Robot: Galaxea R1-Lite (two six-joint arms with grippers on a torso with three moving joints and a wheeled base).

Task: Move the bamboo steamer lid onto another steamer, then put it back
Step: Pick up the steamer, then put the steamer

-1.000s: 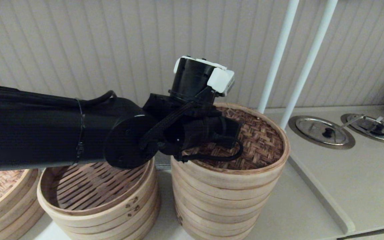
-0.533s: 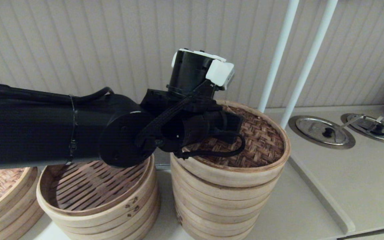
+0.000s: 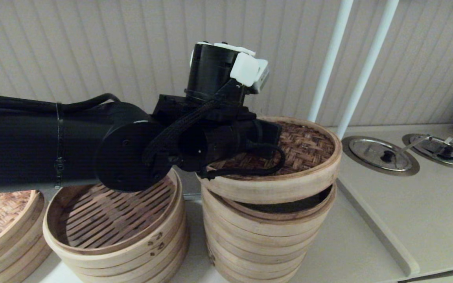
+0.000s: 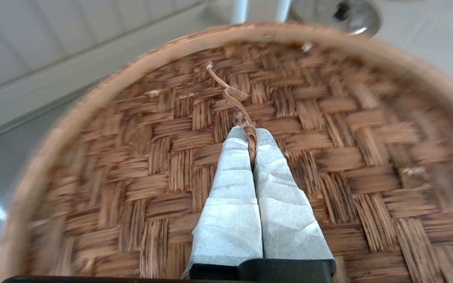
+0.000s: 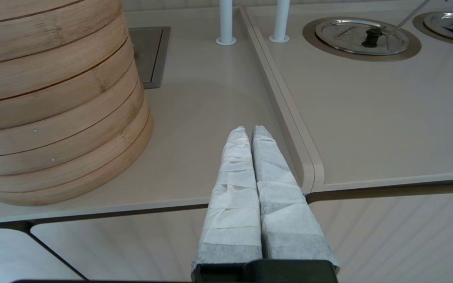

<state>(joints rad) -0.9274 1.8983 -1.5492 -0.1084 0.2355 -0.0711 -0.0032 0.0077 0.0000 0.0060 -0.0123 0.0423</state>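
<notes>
Head view: dark herringbone bamboo steamer lid [image 3: 309,147], apparently tilted.

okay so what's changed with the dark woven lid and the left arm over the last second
The left gripper, shut on the bamboo steamer lid by its centre loop, has lifted it off the tall steamer, opening a dark gap on the right. The slatted steamer and the right gripper stayed put.

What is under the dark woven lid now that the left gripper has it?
The bamboo steamer lid, pinched by its loop in the left gripper, hangs tilted above the tallest steamer stack. A dark gap shows the stack's inner rim; its contents are hidden by the lid.
</notes>
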